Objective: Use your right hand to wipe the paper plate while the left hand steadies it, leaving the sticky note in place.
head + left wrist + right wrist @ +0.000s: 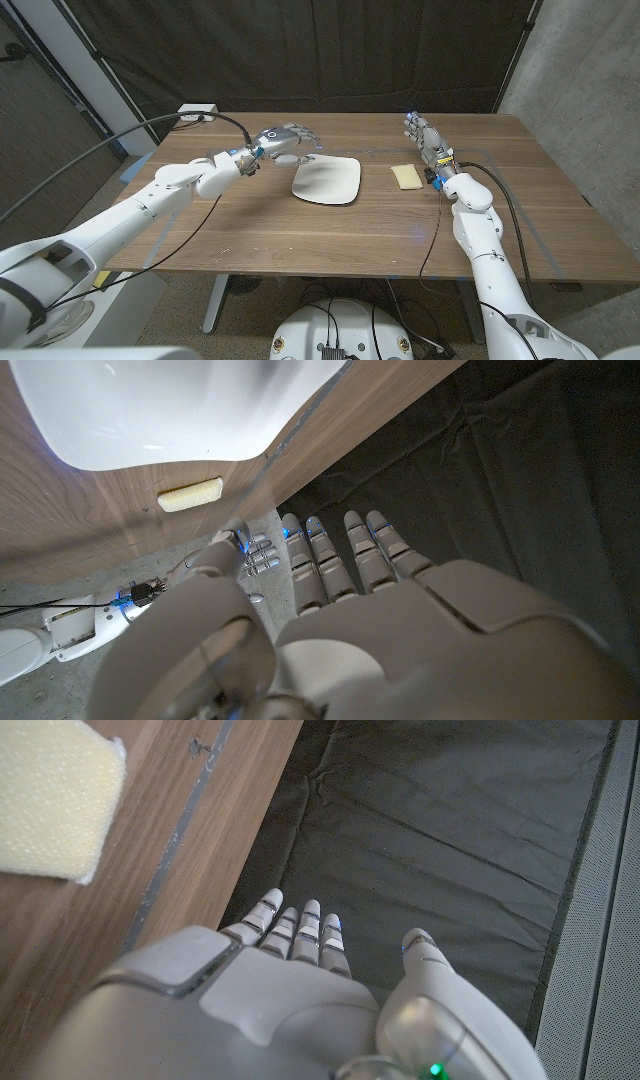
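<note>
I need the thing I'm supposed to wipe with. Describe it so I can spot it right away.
Start at the white paper plate in the middle of the wooden table. Between it and the right hand lies a small pale-yellow sponge, flat on the wood. It is the only yellow, blocky thing there, with a porous texture.

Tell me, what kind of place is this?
Probably a robotics lab or test bay: a wooden table stands before dark curtains and a concrete wall, with cables trailing.

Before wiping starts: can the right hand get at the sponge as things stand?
Probably yes. The right hand is open and holds nothing, the sponge lies just beside it on the table, and nothing stands between them.
</note>
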